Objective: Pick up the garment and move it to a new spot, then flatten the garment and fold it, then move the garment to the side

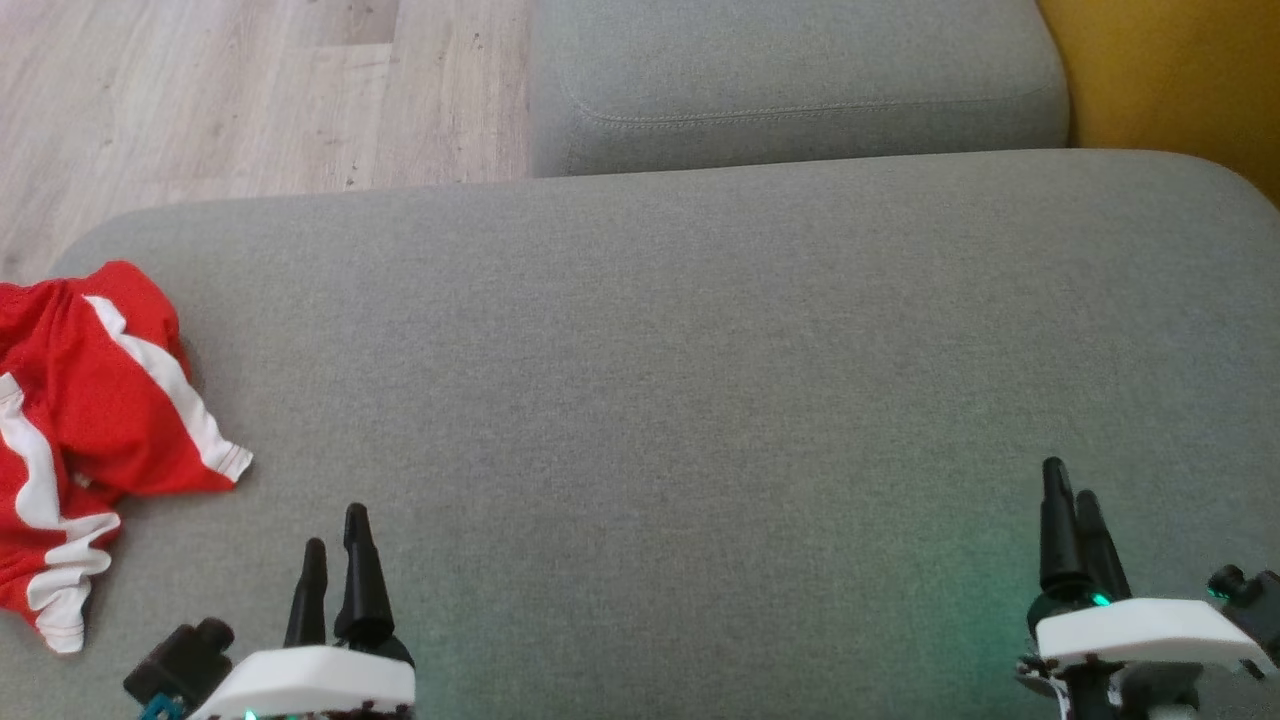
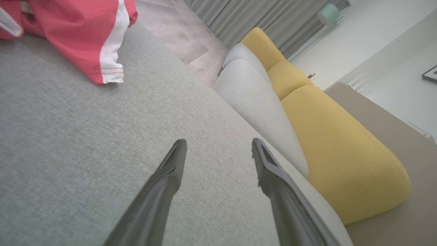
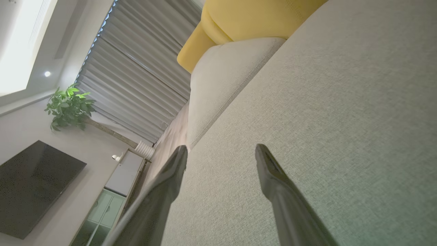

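Left claw hangs over the near left of the grey sofa seat, its two dark fingers spread wide with nothing between them. Right claw hangs over the near right, equally wide and empty. Beyond the broad seat sits a smaller grey cushion, with wooden floor at far left and a yellow cushion at far right. A red garment with white stripes lies crumpled at the seat's left edge, near the left claw but apart from it.
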You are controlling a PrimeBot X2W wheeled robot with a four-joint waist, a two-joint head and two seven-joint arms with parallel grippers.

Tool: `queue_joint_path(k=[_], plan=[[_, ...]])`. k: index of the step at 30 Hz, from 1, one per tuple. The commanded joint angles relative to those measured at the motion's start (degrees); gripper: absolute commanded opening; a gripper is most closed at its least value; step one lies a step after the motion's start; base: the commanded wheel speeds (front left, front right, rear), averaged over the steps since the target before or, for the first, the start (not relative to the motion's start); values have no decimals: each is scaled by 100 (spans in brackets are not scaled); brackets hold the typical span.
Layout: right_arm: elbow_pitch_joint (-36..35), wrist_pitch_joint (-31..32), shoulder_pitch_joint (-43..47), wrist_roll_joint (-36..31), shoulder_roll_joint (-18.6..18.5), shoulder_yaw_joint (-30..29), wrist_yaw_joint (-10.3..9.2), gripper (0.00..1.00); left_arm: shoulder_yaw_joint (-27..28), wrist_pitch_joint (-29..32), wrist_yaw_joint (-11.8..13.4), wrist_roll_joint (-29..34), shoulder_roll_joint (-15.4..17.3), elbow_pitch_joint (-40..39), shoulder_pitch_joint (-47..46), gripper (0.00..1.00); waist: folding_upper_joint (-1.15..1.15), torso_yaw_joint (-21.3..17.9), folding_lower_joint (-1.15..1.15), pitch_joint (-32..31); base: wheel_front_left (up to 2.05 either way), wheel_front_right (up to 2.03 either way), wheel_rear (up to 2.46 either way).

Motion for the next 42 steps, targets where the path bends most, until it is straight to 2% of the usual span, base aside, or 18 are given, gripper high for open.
queue_joint_path(k=[1, 24, 42], plan=[[-244, -102, -84, -278, -111, 139, 46, 100, -4, -96, 52, 303, 87, -219, -135, 100, 0, 2, 0, -5, 0, 0, 0], [-485, -474, 17, -2052, -133, 444, 63, 100, -188, -465, 346, 1880, 210, 70, -59, 100, 0, 46, 0, -55, 0, 0, 0], [-398, -770, 83, -3518, -152, 687, 78, 100, -401, -696, 559, 3044, 312, 181, -6, 100, 0, 72, 0, -108, 0, 0, 0]])
